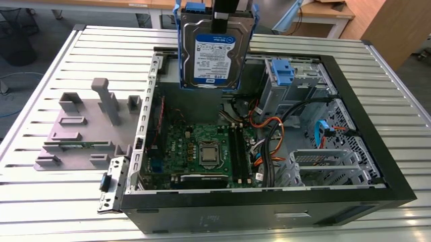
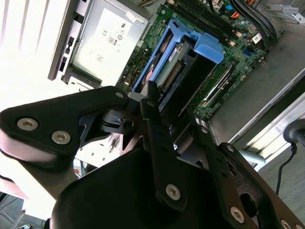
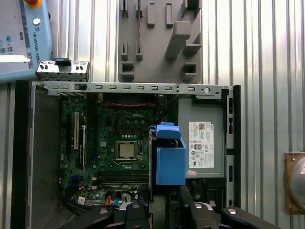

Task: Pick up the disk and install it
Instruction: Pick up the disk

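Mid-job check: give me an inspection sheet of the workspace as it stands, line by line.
Surface: slatted metal table carrying the open computer case.
Job's things: disk in its blue carrier, held upright above the case interior, not seated.
Clutter: grey stand with posts, beside the case on the exterior view's left.
Grippers: hand shut on the disk's top edge.
Cables: orange and black cables loose inside the case beside the motherboard.
Surroundings: wooden furniture beyond the table; control pendant near the case.

Your silver disk point(image 1: 214, 50) with white-and-blue label, its carrier point(image 1: 194, 8) blue, motherboard point(image 1: 180, 143) green, stand point(image 1: 81, 126) grey, your table point(image 1: 54, 201) pale with ribbed stripes, computer case point(image 1: 269, 217) black.
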Available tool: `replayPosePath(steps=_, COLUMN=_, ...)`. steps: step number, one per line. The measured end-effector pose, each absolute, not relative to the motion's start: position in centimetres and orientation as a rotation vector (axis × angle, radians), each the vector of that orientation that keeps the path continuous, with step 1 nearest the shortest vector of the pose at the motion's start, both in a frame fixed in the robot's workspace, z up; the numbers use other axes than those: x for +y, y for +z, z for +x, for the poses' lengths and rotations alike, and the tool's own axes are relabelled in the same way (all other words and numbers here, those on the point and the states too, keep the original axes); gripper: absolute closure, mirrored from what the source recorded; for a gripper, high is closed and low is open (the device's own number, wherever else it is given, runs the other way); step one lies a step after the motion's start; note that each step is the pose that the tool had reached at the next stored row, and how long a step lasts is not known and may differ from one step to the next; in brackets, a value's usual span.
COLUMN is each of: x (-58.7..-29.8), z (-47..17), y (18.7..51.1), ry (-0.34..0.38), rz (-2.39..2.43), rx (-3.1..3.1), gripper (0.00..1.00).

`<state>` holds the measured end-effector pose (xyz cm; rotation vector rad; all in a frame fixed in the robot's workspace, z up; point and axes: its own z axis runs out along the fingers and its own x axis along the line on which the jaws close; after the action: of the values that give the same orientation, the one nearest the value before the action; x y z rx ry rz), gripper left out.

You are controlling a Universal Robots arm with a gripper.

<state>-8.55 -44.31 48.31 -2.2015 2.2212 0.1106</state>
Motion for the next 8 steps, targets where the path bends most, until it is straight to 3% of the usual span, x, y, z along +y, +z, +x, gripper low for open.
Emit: replayPosePath(steps=8, x=-44.47, z=-8.55, y=48.32, ry=0.111, rz=-2.202, rx=2.221, gripper=0.65)
